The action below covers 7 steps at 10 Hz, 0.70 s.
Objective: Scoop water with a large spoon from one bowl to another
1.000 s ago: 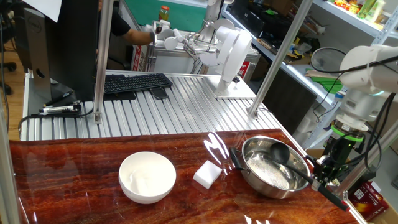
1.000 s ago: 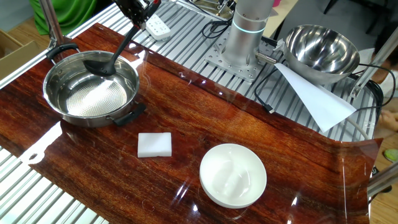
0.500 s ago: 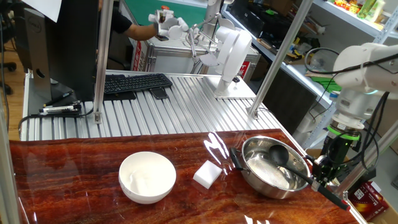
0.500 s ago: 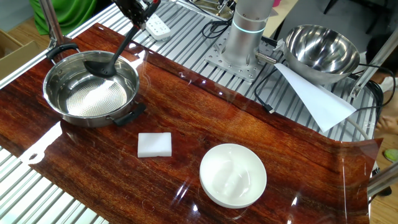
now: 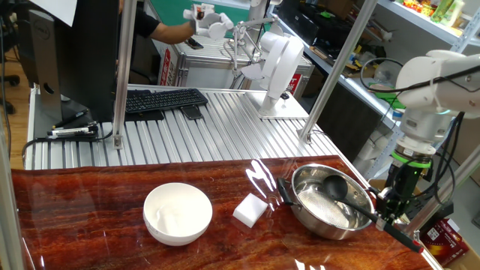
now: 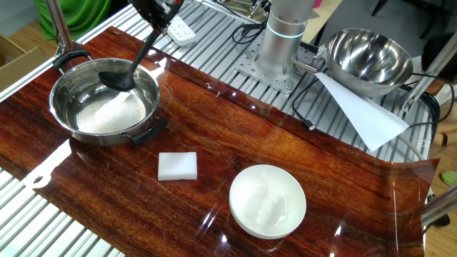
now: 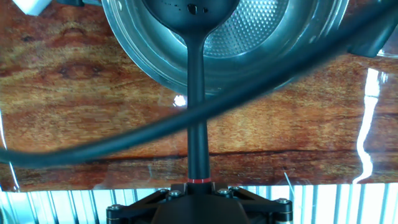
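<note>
no readable text, labels too small, perhaps blurred

Ladle (image 6: pixel 120 74) cup in steel bowl (image 6: pixel 71 114); block (image 6: pixel 178 165) between bowls; white bowl (image 6: pixel 268 200) apart.

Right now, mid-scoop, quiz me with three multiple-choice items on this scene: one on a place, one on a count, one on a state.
1. Where is the ladle's cup?
A. in the steel bowl
B. in the white bowl
C. on the block

2. How many white blocks lie on the wood?
A. none
B. one
C. three

3. How is the ladle held?
A. lying loose
B. gripper shut on its handle
C. propped on the white bowl

Answers: 1 A, the ladle cup sits inside the steel bowl, away from the white bowl. 2 B, a single block. 3 B, the gripper clamps the handle.
</note>
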Each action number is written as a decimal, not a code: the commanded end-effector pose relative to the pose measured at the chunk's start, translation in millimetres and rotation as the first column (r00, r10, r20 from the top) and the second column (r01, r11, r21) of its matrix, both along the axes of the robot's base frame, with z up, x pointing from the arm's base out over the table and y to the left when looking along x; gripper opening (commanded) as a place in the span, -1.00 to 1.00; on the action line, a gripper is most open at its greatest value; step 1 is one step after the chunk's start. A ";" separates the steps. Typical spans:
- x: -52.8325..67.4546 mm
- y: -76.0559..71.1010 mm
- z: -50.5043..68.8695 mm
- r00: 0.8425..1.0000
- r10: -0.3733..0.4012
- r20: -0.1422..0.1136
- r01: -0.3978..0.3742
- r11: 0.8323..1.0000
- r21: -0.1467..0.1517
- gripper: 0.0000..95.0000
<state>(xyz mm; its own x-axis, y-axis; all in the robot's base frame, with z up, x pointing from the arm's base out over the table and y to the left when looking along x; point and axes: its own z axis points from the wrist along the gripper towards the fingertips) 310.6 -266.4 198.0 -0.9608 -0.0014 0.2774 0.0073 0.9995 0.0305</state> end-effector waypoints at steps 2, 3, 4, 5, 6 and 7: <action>1.8 -0.8 -1.0 1.000 0.020 0.001 -0.020 1.000 0.020 -1.00; 1.8 -0.8 -1.0 1.000 0.027 0.002 -0.027 0.999 0.026 -1.00; 1.8 -0.8 -1.0 1.000 0.028 0.002 -0.028 0.999 0.032 -1.00; 1.8 -0.8 -1.0 0.999 0.033 0.006 -0.033 0.999 0.034 -1.00; 1.8 -0.8 -1.0 0.999 0.035 0.010 -0.036 0.999 0.032 -1.00; 1.8 -0.8 -1.0 0.999 0.034 0.017 -0.035 0.999 0.039 -1.00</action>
<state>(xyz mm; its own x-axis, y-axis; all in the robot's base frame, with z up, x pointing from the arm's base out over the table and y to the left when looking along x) 312.5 -267.7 196.8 -0.9649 -0.0458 0.2586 -0.0303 0.9975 0.0636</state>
